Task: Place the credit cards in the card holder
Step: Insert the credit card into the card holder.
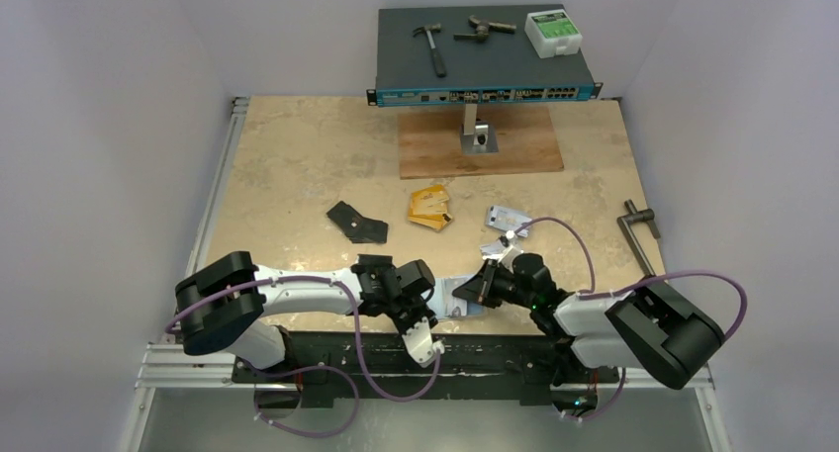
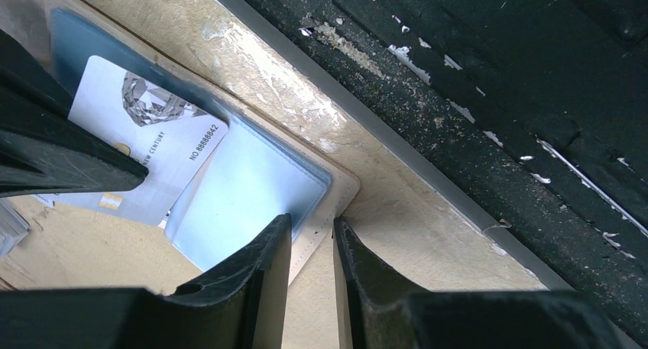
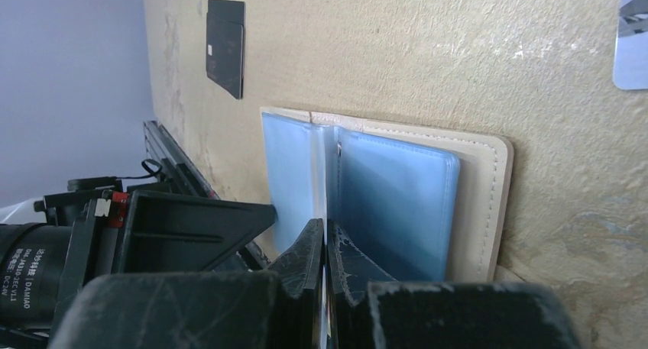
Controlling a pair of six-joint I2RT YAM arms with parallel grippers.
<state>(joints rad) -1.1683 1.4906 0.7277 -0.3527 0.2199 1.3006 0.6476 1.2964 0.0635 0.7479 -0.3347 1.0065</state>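
Beige stitched edging of the card holder (image 3: 483, 211) sits pinched between the fingers of the left gripper (image 2: 313, 225), whose jaws stand narrow, one on the pale-blue pocket side and the other on the outer side. The card holder lies open and flat on the tan tabletop (image 2: 397, 219), directly between the two grippers. Just past the left gripper's outer finger (image 2: 367, 288) runs the table's metal edge strip (image 2: 428, 166).

The right gripper (image 3: 327, 233) is closed tight on a silver card (image 2: 153, 147), which shows in its own wrist view only as a thin white line between the fingertips. From the left wrist view that card faces up, printed with a diamond picture and a number. Its far corner rests against the pale-blue pocket (image 2: 252, 196) ahead of the left gripper, while its far end lies uncovered on top of the card holder. In front of the right gripper's fingertips the two blue pockets meet at the fold.

Beyond the right gripper, farther out on the table, lie loose silvery cards (image 1: 507, 218). Beyond the left gripper and slightly toward the right arm sits a small stack of orange-gold cards (image 1: 428, 207), apart from both. A small stack of black cards (image 1: 356, 222) lies farther out from the left gripper on its outer side, clear of the card holder.
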